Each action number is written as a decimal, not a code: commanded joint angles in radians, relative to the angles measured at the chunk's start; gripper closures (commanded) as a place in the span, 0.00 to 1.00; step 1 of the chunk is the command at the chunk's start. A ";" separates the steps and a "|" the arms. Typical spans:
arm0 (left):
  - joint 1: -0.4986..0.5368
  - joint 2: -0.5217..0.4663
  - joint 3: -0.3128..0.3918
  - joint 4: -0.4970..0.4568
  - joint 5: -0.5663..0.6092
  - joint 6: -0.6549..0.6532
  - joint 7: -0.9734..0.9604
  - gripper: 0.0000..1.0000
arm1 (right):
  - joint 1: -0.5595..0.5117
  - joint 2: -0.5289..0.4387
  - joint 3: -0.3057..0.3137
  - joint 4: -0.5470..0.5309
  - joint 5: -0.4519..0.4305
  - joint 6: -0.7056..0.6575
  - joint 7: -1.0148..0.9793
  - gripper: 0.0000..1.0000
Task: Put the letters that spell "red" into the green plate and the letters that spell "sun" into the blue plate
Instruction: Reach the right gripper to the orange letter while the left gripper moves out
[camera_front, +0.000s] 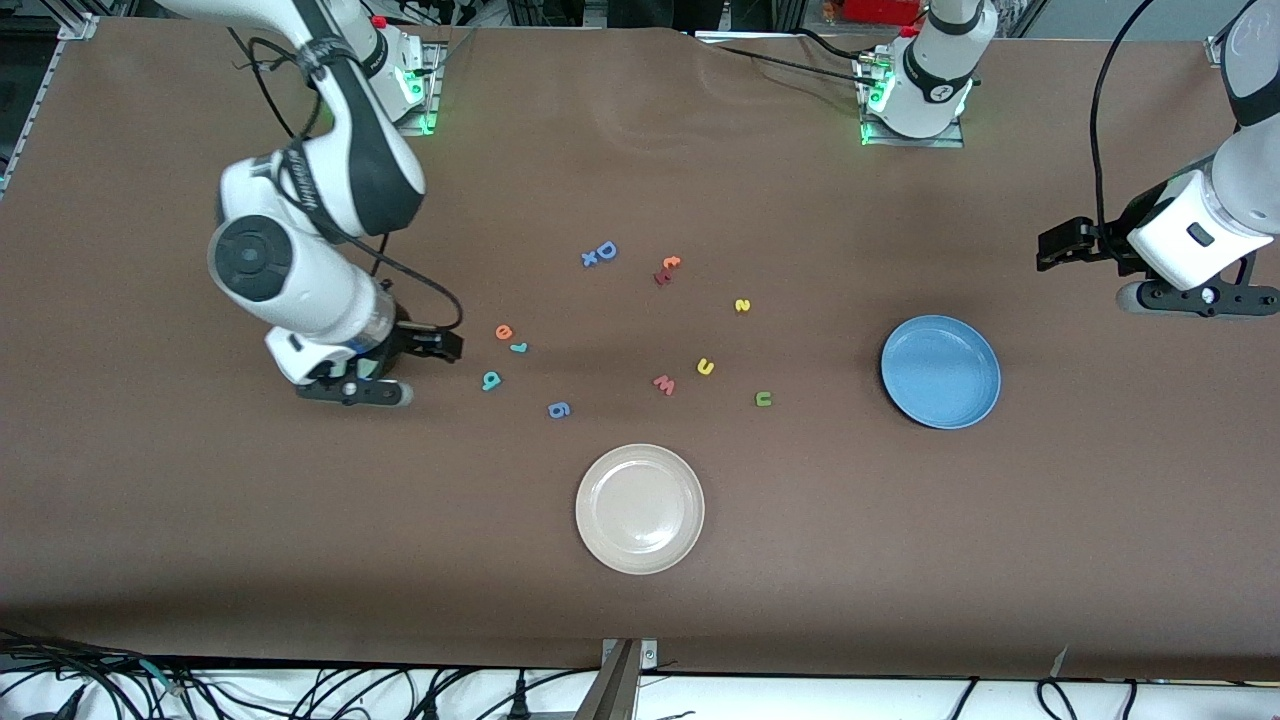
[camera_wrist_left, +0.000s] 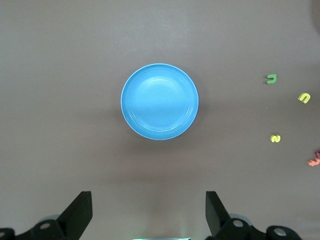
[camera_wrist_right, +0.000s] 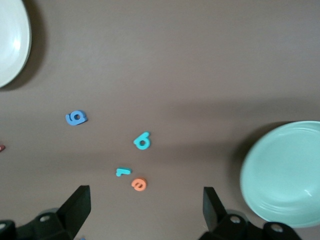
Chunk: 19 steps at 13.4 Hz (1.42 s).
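Green plate (camera_wrist_right: 282, 175) is hidden under the right arm in the front view and cut off in the right wrist view. Right gripper (camera_front: 440, 345) hangs with fingers apart just beside orange "e" (camera_front: 504, 332), teal "r" (camera_front: 519, 347) and teal "d" (camera_front: 491, 380). Left gripper (camera_front: 1050, 245), jaws apart, waits near blue plate (camera_front: 940, 371); yellow "s" (camera_front: 742, 305), yellow "u" (camera_front: 705, 367) and green "n" (camera_front: 763, 399) lie toward the table's middle.

Both arms hang over the table, left end effector (camera_front: 1050, 245) and right end effector (camera_front: 450, 347) spread wide, empty.
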<state>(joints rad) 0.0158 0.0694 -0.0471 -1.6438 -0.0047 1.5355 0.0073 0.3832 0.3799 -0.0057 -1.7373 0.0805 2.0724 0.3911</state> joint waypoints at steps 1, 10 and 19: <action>-0.004 -0.003 0.001 0.004 -0.006 -0.003 -0.010 0.00 | 0.014 -0.021 0.029 -0.149 0.016 0.151 0.003 0.01; -0.028 0.053 -0.051 0.010 -0.018 0.034 -0.140 0.00 | 0.066 0.077 0.044 -0.317 0.010 0.425 -0.005 0.01; -0.031 0.170 -0.224 -0.144 -0.018 0.340 -0.328 0.00 | 0.085 0.123 0.044 -0.327 0.015 0.434 -0.009 0.35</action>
<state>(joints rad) -0.0202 0.2510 -0.2446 -1.7227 -0.0059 1.8045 -0.3094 0.4638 0.5049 0.0393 -2.0505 0.0805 2.4940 0.3898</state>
